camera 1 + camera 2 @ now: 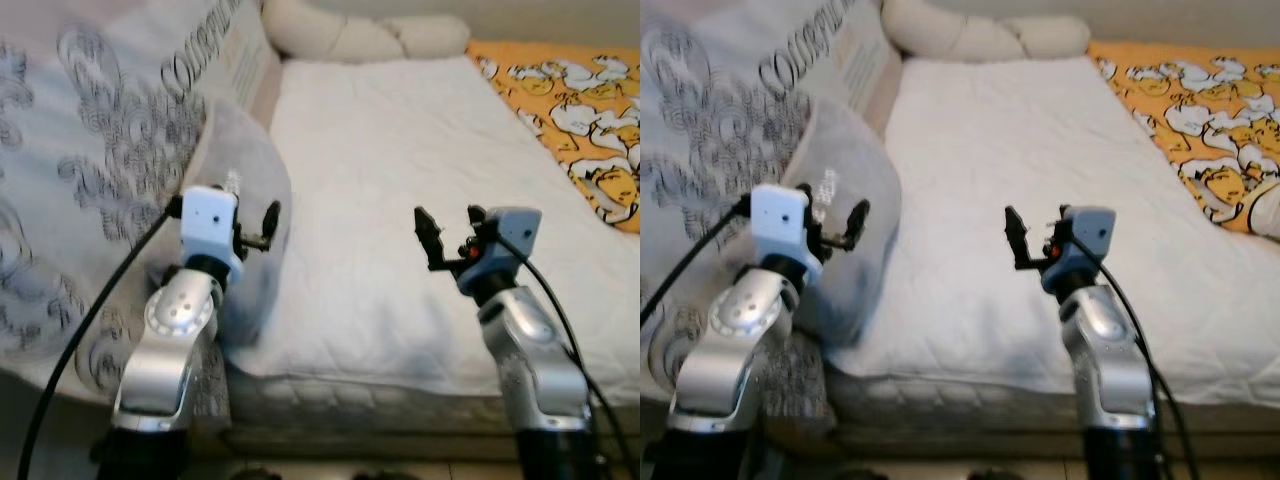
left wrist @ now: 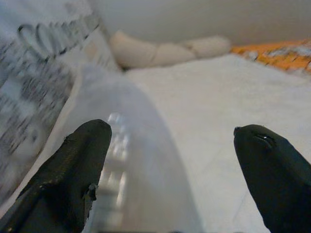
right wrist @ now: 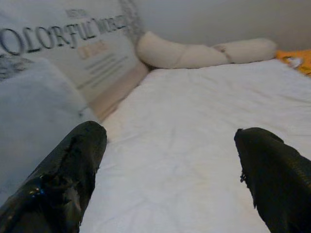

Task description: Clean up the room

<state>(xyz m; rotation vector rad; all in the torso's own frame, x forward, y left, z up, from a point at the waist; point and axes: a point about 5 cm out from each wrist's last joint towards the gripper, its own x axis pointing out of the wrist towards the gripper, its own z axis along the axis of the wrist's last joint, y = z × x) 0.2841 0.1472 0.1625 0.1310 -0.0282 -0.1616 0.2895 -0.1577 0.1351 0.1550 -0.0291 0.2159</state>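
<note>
White quilted bed fills the scene, its middle bare, with a soft grey pillow slumped at its left edge against a grey patterned duvet, cream bolsters at the head and an orange printed blanket along the right. Left end effector, fingers apart, sits at the pillow; right end effector, fingers apart, hovers over bare sheet. Risk as judged: a shallow pinch on the limp pillow could slip or drag the duvet off the near edge; open room lies rightward
</note>
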